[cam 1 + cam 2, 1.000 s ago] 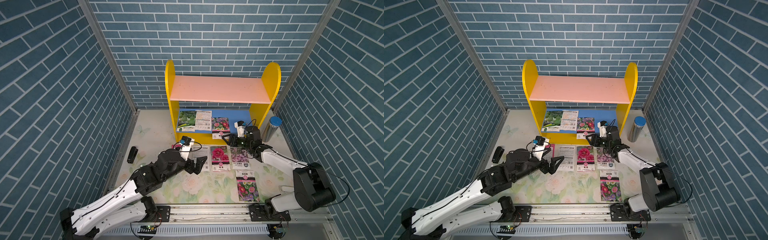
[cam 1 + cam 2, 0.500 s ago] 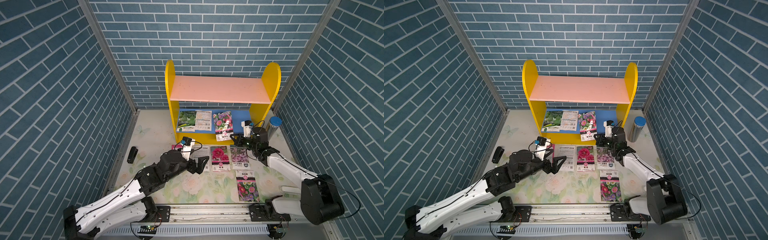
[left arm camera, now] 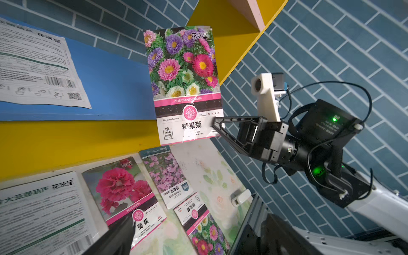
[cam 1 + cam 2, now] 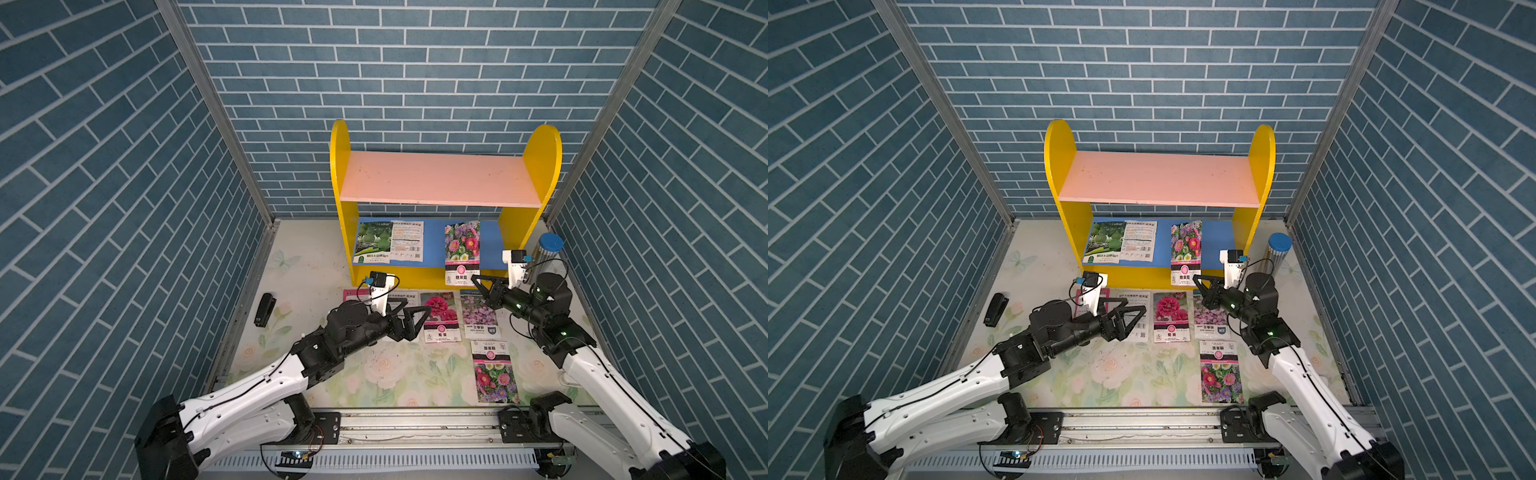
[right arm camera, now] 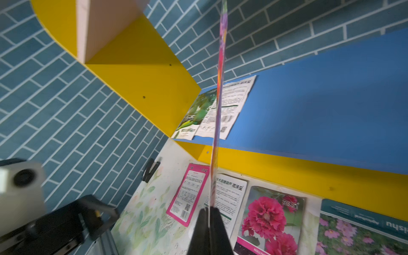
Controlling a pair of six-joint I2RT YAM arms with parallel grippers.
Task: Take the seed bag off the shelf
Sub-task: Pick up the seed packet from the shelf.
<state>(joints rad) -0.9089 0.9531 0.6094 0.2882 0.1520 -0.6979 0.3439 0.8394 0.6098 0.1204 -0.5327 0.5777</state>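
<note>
While upright, bag (image 4: 462,249) in right gripper (image 4: 475,278)

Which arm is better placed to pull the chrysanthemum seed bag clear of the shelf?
Right. The right tool is shut on the chrysanthemum seed bag, holding it upright at the front of the shelf. The left tool is open over packets on the table.

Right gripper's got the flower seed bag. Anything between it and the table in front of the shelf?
Nothing visible blocks it. The right gripper pinches the seed bag by a lower corner, upright at the shelf's front edge. Other packets lie flat on the table below it; the open left gripper hovers aside.
</note>
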